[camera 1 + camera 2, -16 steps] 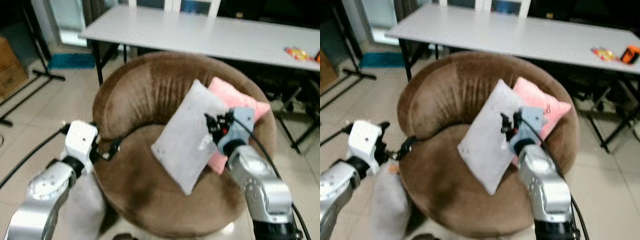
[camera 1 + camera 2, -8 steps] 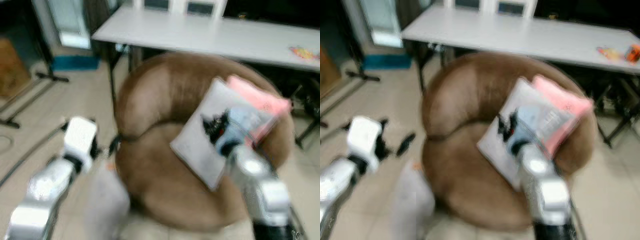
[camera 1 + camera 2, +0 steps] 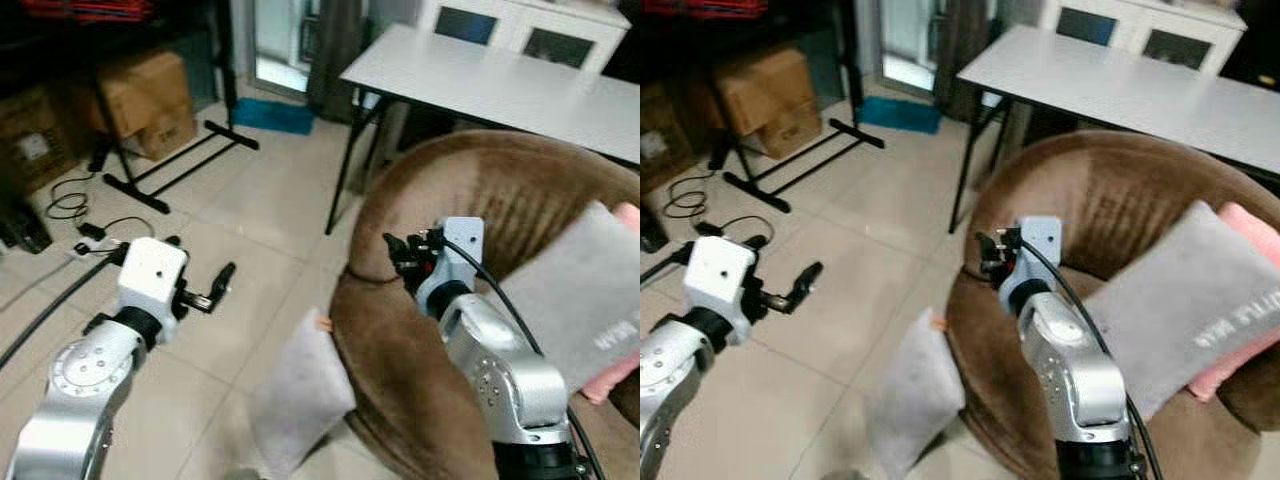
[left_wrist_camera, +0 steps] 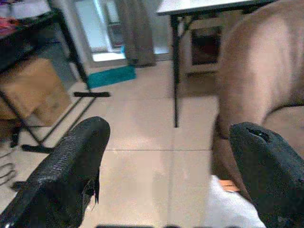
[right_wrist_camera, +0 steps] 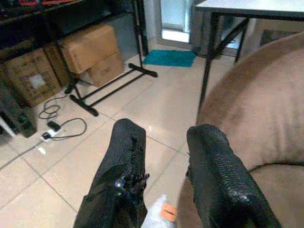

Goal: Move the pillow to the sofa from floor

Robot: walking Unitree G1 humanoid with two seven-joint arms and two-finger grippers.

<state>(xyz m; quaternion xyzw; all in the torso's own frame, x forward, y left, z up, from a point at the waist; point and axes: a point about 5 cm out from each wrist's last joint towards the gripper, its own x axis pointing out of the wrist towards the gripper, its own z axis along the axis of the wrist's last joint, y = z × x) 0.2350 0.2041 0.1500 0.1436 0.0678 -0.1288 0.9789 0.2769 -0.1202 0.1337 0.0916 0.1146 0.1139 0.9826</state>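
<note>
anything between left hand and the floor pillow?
Nothing: in the left eye view, bare tile floor separates the open left hand from the grey pillow leaning against the brown sofa.

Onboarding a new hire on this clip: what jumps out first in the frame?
The round brown sofa on the right, with a grey pillow lying on its seat against a pink pillow. A second grey pillow is on the tiled floor, leaning against the sofa's front edge. The left gripper hangs open over the floor to its left, and the right gripper, also open, hovers above the sofa's left side.
</note>
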